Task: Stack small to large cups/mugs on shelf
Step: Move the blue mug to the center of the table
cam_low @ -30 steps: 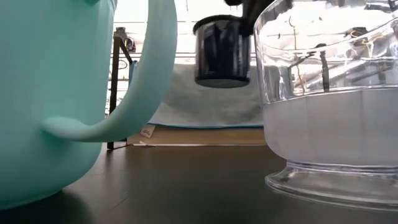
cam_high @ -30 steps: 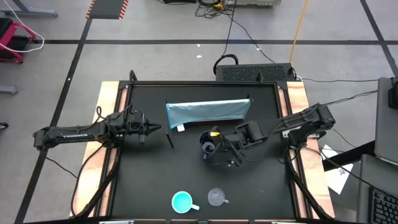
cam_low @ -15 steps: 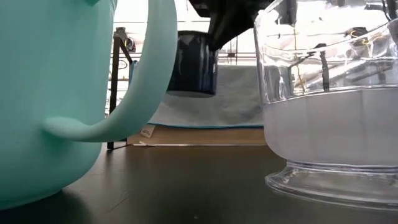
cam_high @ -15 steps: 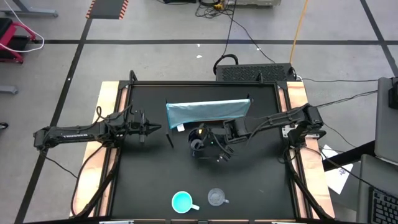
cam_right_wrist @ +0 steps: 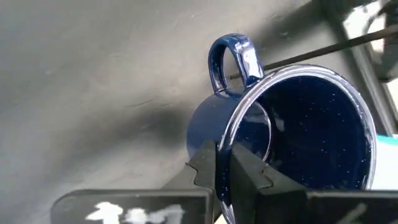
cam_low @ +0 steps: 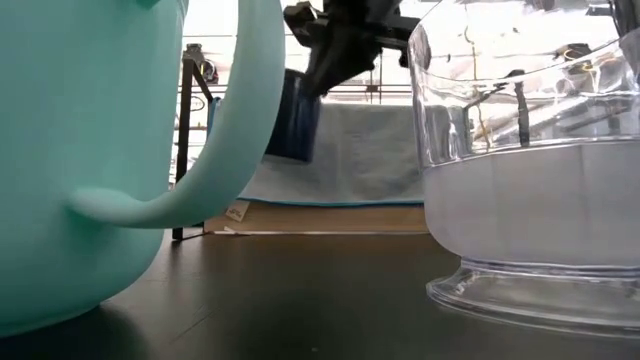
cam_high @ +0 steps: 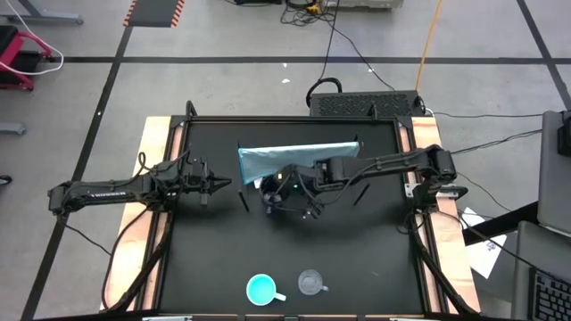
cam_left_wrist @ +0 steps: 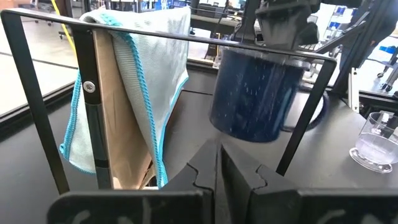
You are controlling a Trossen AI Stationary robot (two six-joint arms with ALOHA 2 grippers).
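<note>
Right gripper is pinching the rim of the dark navy speckled enamel mug, carrying it airborne beside the cloth-draped blue-grey shelf, presumably as stack base. Left gripper is waiting closed, empty.

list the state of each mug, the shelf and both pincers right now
dark navy speckled mug: lifted, clamped at its rim
right pincer: shut on the mug's rim
left pincer: shut, empty, waiting at the table's left
bright turquoise mug: upright on the table
clear greyish mug: upright beside it
light blue-grey shelf: no mugs on it
</note>
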